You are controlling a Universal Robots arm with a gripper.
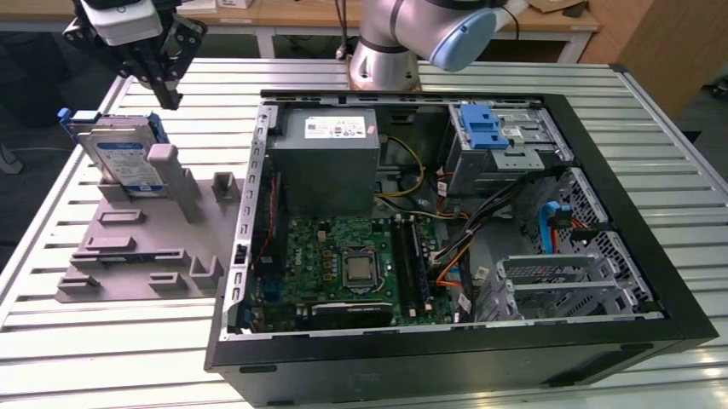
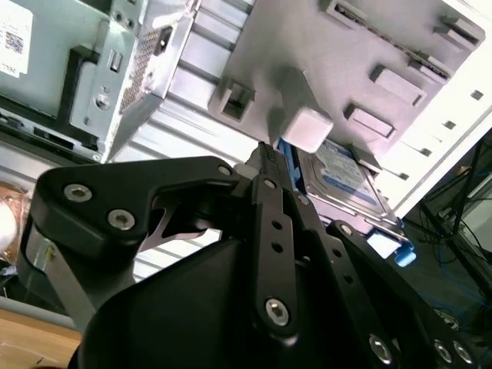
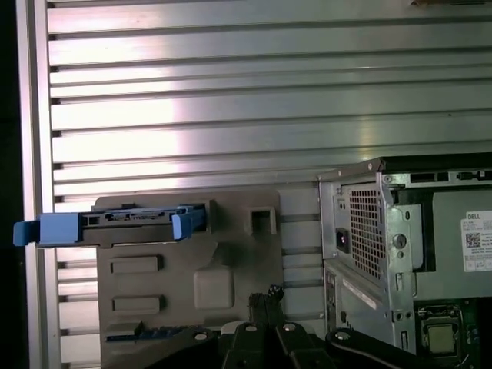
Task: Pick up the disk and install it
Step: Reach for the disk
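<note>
**Gripper poised over the racked disk, nothing in its grasp**

The disk, a flat silver hard drive with a white-and-blue label in a blue plastic carrier, stands on edge in a grey plastic holder plate. It tilts slightly, with its labelled face turned to the exterior camera. A pale grey post on the holder stands against its labelled face. The holder lies on the slatted aluminium counter, at the exterior view's left of the open black computer tower, just beside the tower's side wall.

The black gripper hangs above the disk's upper end, near it but apart from it. Its fingertips seem pressed together into one narrow point, though they are small in the exterior view, and it grips nothing. In the second wrist view the gripper points toward the post, with the disk beyond it. In the first wrist view the disk appears edge-on, its blue end tab jutting past the holder, and the gripper sits apart from it over the plate.

Inside the tower are a big grey power-supply box, a green motherboard and a grey metal drive cage topped by a blue latch.
</note>
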